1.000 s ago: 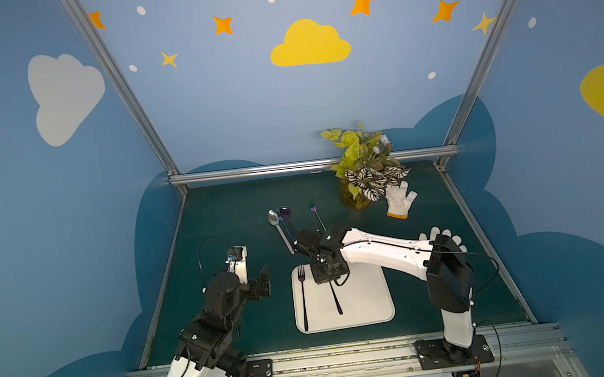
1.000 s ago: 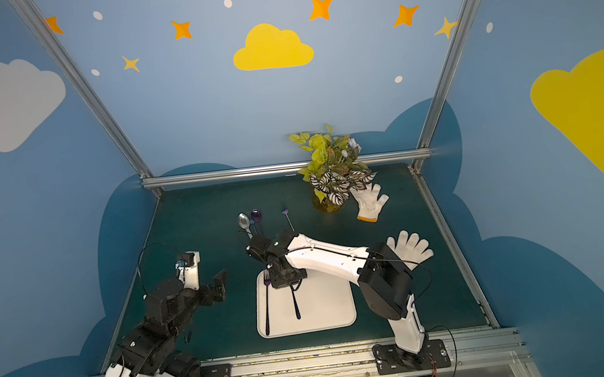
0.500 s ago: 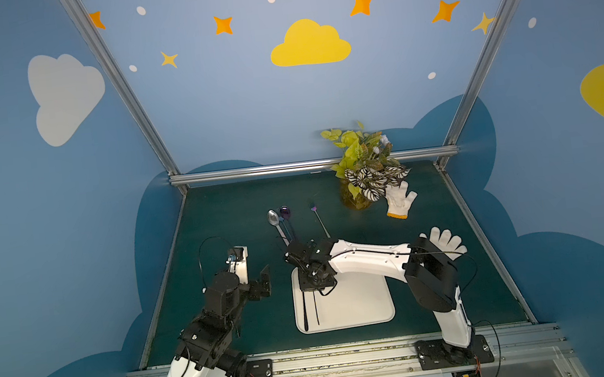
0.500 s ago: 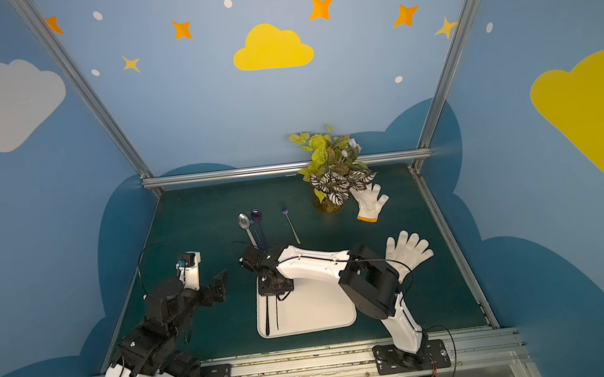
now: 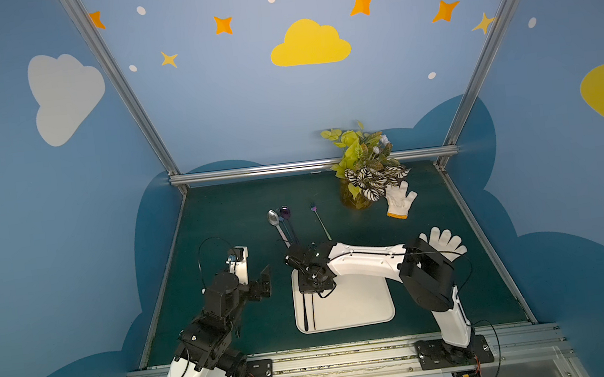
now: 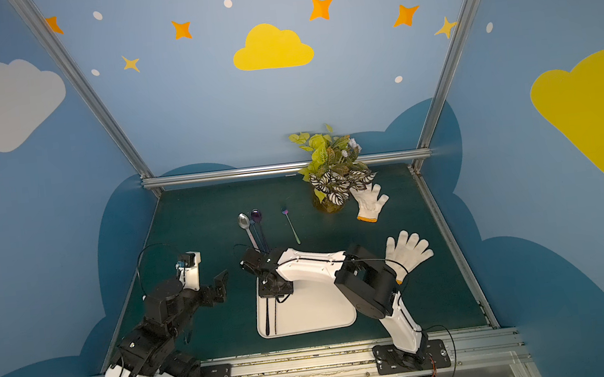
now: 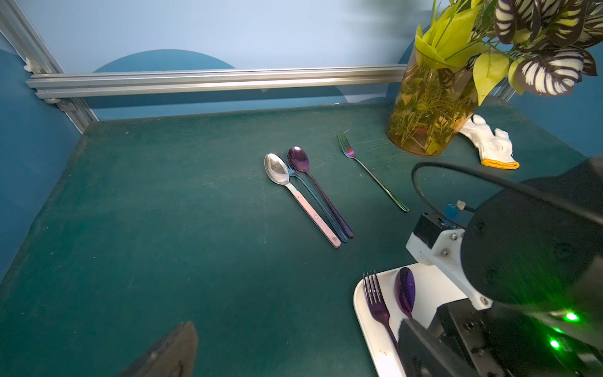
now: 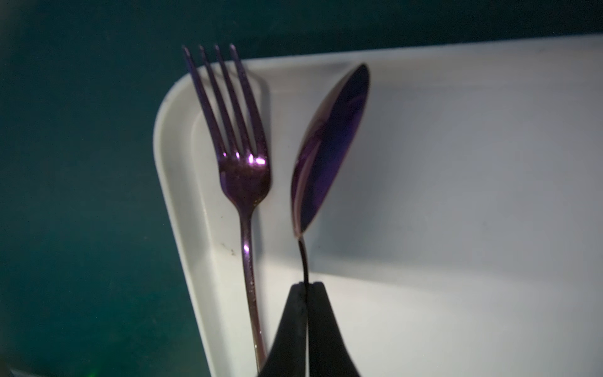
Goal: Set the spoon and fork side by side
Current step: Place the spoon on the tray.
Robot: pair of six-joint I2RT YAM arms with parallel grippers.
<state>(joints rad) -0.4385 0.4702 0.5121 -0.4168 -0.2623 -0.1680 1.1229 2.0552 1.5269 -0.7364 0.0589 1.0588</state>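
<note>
A purple fork (image 8: 243, 176) lies flat along the left edge of the white tray (image 8: 456, 196). Close beside it is a purple spoon (image 8: 329, 147), bowl turned on its edge. My right gripper (image 8: 306, 287) is shut on the spoon's thin neck. In both top views the two dark handles run parallel down the tray: fork (image 5: 304, 313), spoon (image 5: 313, 312). The right wrist hides their heads there. My left gripper (image 5: 254, 276) hangs open over the green mat left of the tray, holding nothing. The left wrist view shows fork (image 7: 375, 300) and spoon (image 7: 404, 290) at the tray corner.
Behind the tray lie a silver spoon (image 5: 275, 221), a blue fork, another purple spoon (image 5: 286, 214) and an iridescent fork (image 5: 319, 220). A vase of leaves (image 5: 360, 183) stands at the back right. One white glove (image 5: 400, 199) lies beside it, another (image 5: 442, 243) by the right arm.
My right gripper has carried the spoon leftward across the tray, from a gap away to close beside the fork. The left arm has stayed still.
</note>
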